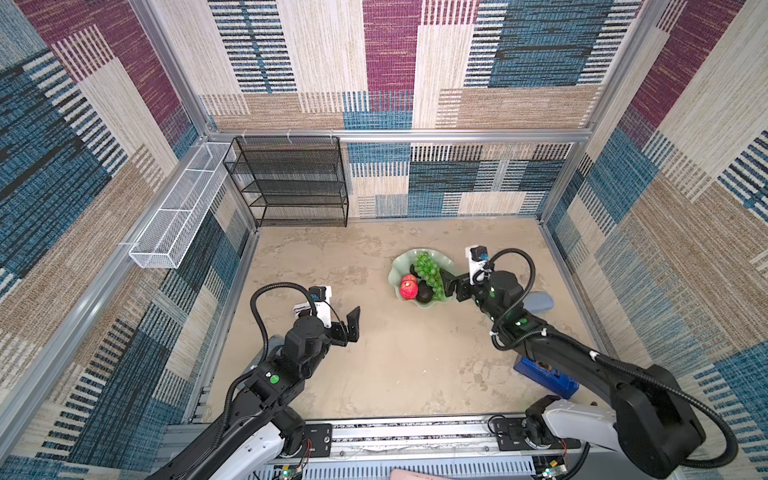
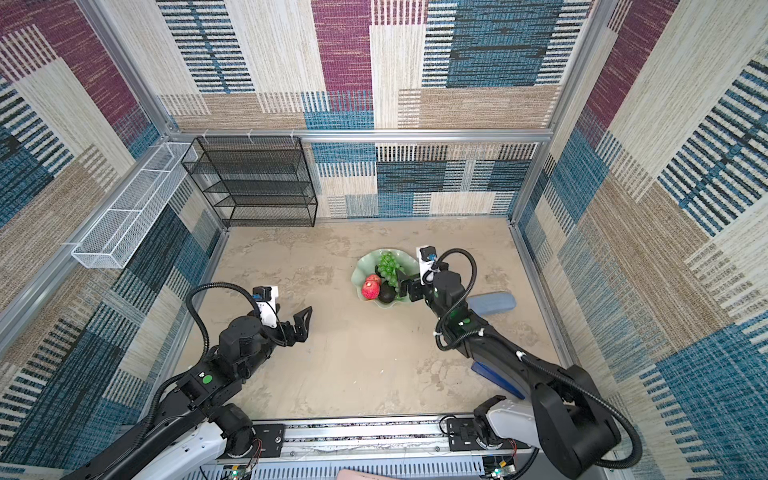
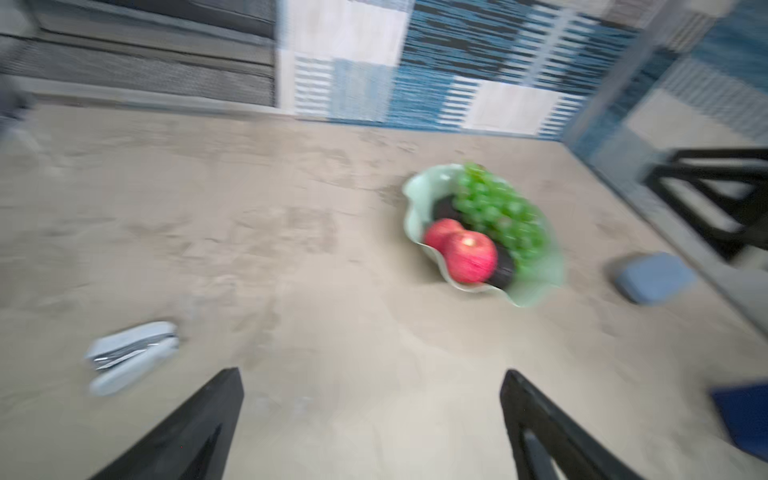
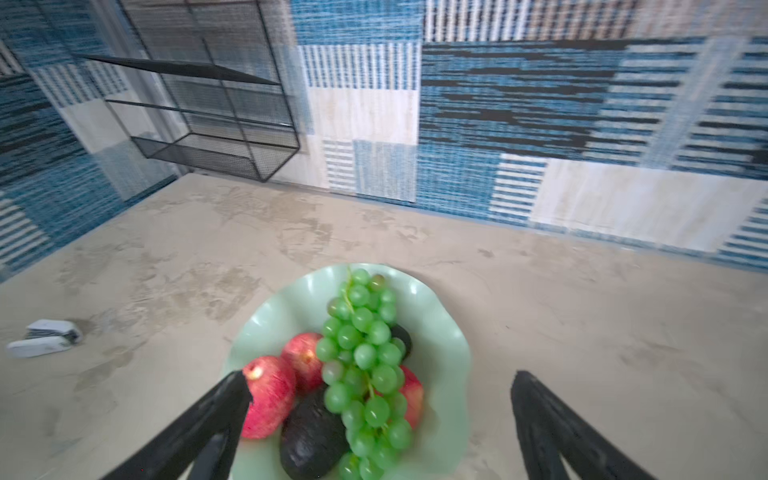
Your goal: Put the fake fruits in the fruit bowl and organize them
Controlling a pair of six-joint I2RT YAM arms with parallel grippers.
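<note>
Mint-green fruit bowl (image 1: 400,266) on the counter (image 1: 374,374), holding the grape bunch (image 4: 365,353) draped across red apples (image 4: 268,399) and avocados (image 4: 309,436).
Bunch's long axis in line with the right hand (image 4: 380,377), spread wide and empty over the bowl's rim. Left hand (image 3: 372,371) likewise released, well apart. Judged: only tidying remaining, nearer the right.

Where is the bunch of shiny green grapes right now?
In both top views, the bunch of green grapes lies inside the pale mint-green wavy-rimmed bowl, right of the table's middle, among red apples and dark avocados.
</note>
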